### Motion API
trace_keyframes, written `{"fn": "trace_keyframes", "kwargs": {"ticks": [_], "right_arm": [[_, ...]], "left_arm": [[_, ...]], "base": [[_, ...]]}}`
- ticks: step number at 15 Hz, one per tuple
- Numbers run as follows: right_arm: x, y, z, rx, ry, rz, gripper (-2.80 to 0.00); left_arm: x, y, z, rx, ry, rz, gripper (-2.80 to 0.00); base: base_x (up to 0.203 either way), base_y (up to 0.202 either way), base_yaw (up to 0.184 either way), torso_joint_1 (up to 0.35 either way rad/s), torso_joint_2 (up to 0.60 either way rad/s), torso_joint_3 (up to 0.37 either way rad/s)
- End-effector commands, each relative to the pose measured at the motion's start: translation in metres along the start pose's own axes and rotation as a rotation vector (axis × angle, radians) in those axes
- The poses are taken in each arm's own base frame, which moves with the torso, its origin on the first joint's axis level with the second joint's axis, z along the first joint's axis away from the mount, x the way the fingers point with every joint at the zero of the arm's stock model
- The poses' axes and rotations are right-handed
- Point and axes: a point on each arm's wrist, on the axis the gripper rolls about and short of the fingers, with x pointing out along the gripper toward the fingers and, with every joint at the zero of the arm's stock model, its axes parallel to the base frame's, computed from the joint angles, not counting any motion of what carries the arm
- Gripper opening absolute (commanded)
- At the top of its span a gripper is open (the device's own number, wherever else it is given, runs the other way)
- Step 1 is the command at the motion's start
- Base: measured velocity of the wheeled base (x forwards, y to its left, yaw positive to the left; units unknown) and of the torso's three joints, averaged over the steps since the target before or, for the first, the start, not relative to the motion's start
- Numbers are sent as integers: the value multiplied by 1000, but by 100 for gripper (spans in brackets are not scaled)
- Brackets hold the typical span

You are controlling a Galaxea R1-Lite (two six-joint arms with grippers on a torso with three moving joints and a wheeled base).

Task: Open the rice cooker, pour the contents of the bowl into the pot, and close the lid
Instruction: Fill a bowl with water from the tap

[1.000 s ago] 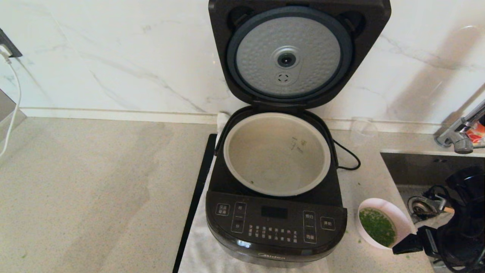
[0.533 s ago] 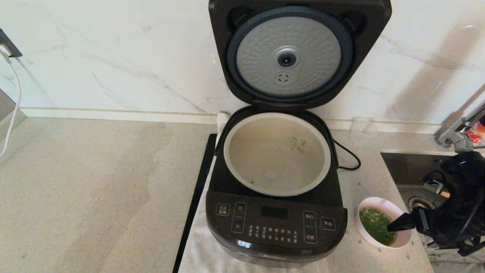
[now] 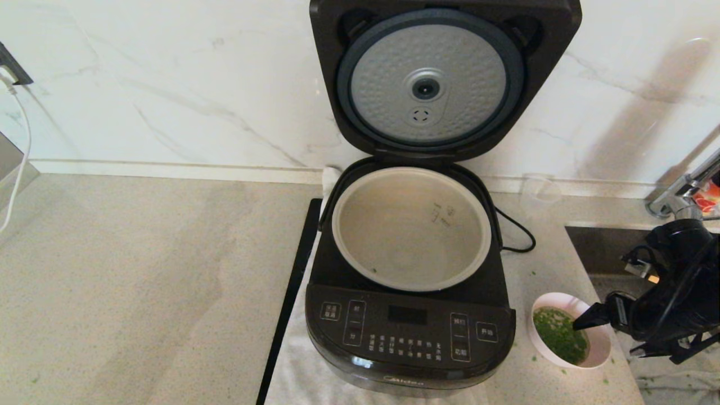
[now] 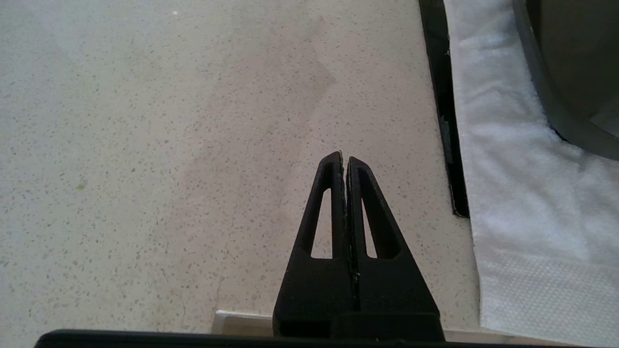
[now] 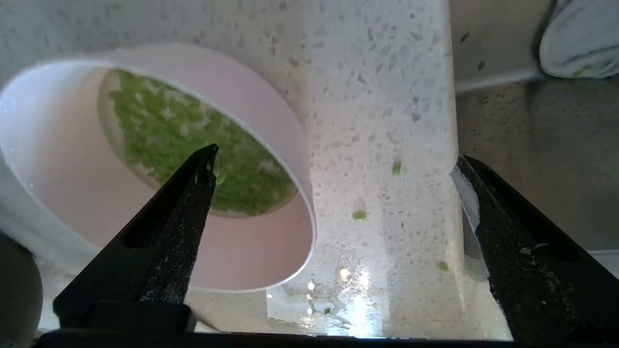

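The black rice cooker (image 3: 409, 332) stands with its lid (image 3: 444, 79) raised, the dimpled silver disc facing me. Its cream pot (image 3: 412, 228) looks nearly empty. Right of the cooker sits the pink bowl (image 3: 601, 344) (image 5: 53, 193) on the counter, holding chopped green bits in liquid (image 3: 559, 334) (image 5: 169, 125). My right gripper (image 5: 336, 153) is open and straddles the bowl's right wall: one fingertip (image 3: 581, 324) is over the greens, the other finger stays outside. My left gripper (image 4: 344, 157) is shut on nothing, above bare counter left of the cooker.
A white towel (image 3: 295, 374) and a black strip (image 3: 292, 292) lie under and beside the cooker. A sink (image 3: 613, 244) and tap (image 3: 680, 199) are at right, a clear cup (image 3: 539, 191) behind. Green bits (image 5: 359, 215) and a wet patch lie beside the bowl.
My right gripper has moved from the bowl's near right side up and leftward onto its right rim; one finger now reaches over the greens. The bowl has not moved.
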Motion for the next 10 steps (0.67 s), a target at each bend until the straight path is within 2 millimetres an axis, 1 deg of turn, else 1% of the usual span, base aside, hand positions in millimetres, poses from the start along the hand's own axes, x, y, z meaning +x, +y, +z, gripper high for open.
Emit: {"fn": "trace_keyframes", "kwargs": {"ticks": [1, 4, 10], "right_arm": [[5, -1, 1, 7, 16, -5, 0], [10, -3, 2, 11, 28, -14, 0], [11, -8, 4, 25, 20, -25, 0]], "left_arm": [[0, 0, 0, 0, -1, 1, -280], [0, 0, 0, 0, 1, -1, -280], [0, 0, 0, 0, -1, 1, -280]], "base": [[0, 0, 0, 0, 0, 0], [0, 0, 0, 0, 0, 0], [0, 0, 0, 0, 0, 0]]}}
